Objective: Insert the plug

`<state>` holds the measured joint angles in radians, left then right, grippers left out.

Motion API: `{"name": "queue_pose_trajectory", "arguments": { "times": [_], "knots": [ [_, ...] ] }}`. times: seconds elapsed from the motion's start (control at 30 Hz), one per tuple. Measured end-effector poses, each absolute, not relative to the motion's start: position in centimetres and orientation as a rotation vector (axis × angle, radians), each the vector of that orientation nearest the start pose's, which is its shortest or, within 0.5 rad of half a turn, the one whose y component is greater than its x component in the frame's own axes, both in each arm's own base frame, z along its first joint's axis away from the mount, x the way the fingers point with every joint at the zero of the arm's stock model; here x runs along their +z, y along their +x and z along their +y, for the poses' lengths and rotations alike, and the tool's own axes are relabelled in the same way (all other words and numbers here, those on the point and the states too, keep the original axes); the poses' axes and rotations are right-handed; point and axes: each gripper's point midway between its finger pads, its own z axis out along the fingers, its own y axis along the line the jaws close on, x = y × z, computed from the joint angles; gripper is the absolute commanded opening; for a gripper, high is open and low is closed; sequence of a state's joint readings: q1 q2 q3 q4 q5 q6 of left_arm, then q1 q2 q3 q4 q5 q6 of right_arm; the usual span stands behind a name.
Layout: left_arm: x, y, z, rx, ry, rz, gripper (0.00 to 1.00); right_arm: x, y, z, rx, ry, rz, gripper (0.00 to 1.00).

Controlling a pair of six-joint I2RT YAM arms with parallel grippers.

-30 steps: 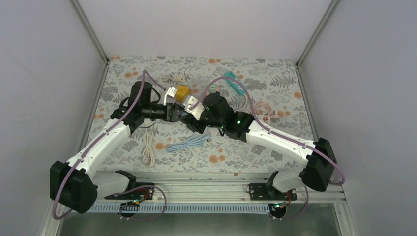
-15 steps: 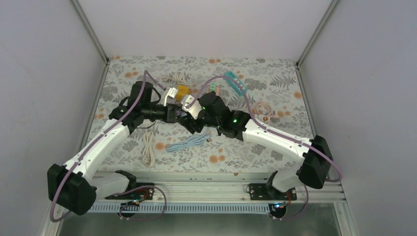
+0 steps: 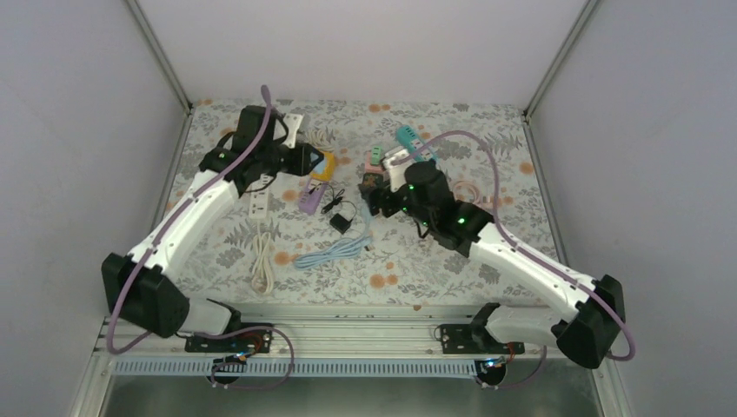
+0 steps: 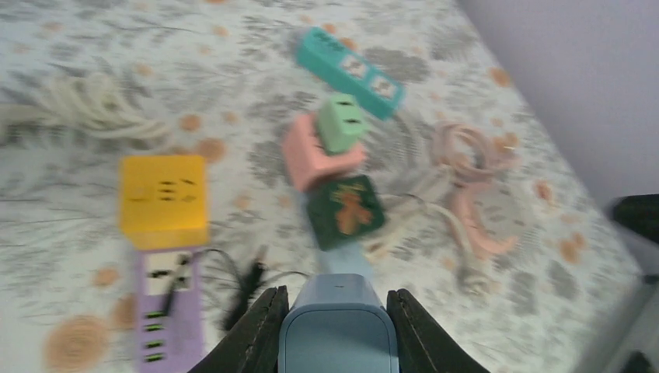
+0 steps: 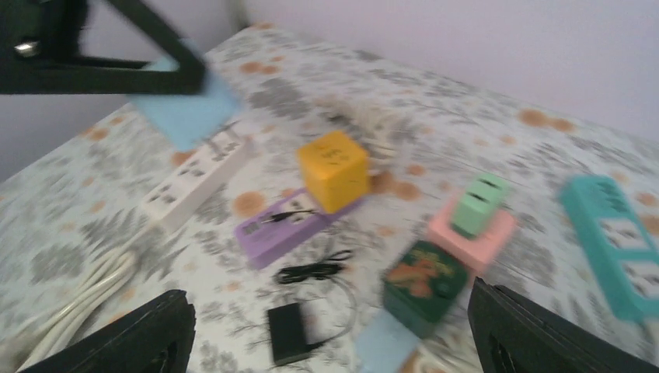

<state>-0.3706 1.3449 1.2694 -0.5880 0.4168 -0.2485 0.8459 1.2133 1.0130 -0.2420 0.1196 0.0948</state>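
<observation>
The left claw point(image 4: 336, 295) is clamped on a pale blue plug point(image 4: 338, 330), one black finger point(image 4: 260, 334) pressed to each side of its body. It holds the plug in the air above the flower-patterned table point(image 4: 70, 47). Straight ahead of the tips lies a dark green cube socket point(image 4: 344, 211) with an orange figure on top. Just beyond it sits a pink cube point(image 4: 311, 151) carrying a mint-green adapter point(image 4: 342, 123), and farther out a teal power strip point(image 4: 350, 71). To the left in this claw's own camera, a purple power strip point(image 4: 165, 311) lies against a yellow cube socket point(image 4: 163, 200), with a thin black lead point(image 4: 247, 287) trailing beside the strip. To the right rests a coil of pink cable point(image 4: 474, 194).

The right claw point(image 5: 330, 322) stands with its jaws wide apart and nothing between them, hovering over the middle of the table. Below the gap lie a small black adapter point(image 5: 287, 332) and the dark green cube. The plug in the other claw hangs far ahead and to the left in this claw's view, above a white power strip point(image 5: 198, 183). A bundle of white cable point(image 5: 70, 311) lies near the left finger. Seen from above, a pale blue cable point(image 3: 330, 252) curls on the table between the claws and the arm bases.
</observation>
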Motion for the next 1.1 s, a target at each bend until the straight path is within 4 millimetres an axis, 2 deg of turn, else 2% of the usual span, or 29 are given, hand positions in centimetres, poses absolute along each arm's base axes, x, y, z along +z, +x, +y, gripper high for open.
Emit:
{"name": "queue_pose_trajectory", "arguments": {
  "times": [0.13, 0.27, 0.43, 0.53, 0.73, 0.9, 1.1],
  "knots": [
    [26.2, 37.3, -18.9, -0.595, 0.317, 2.303, 0.18, 26.6, 30.1, 24.3, 0.450, -0.436, 1.985, 0.90],
    [24.6, 39.3, -15.6, -0.410, 0.242, 2.358, 0.19, 25.4, 29.9, 22.5, 0.464, -0.341, 2.027, 0.90],
    [21.4, 40.3, -10.1, -0.225, 0.136, 2.417, 0.18, 23.3, 28.9, 22.2, 0.504, -0.327, 2.079, 0.90],
    [18.0, 39.9, -6.9, -0.156, 0.071, 2.481, 0.18, 22.2, 28.5, 22.4, 0.524, -0.332, 2.106, 0.90],
    [12.1, 38.7, -2.2, -0.073, -0.049, 2.608, 0.18, 21.8, 28.2, 22.7, 0.551, -0.342, 2.112, 0.90],
    [9.8, 37.6, 0.0, -0.071, -0.110, 2.640, 0.17, 21.8, 28.3, 23.0, 0.569, -0.349, 2.110, 0.90],
    [9.7, 38.5, 0.0, -0.110, -0.082, 2.605, 0.17, 21.2, 28.5, 23.2, 0.565, -0.354, 2.125, 0.90]
  ]
}}
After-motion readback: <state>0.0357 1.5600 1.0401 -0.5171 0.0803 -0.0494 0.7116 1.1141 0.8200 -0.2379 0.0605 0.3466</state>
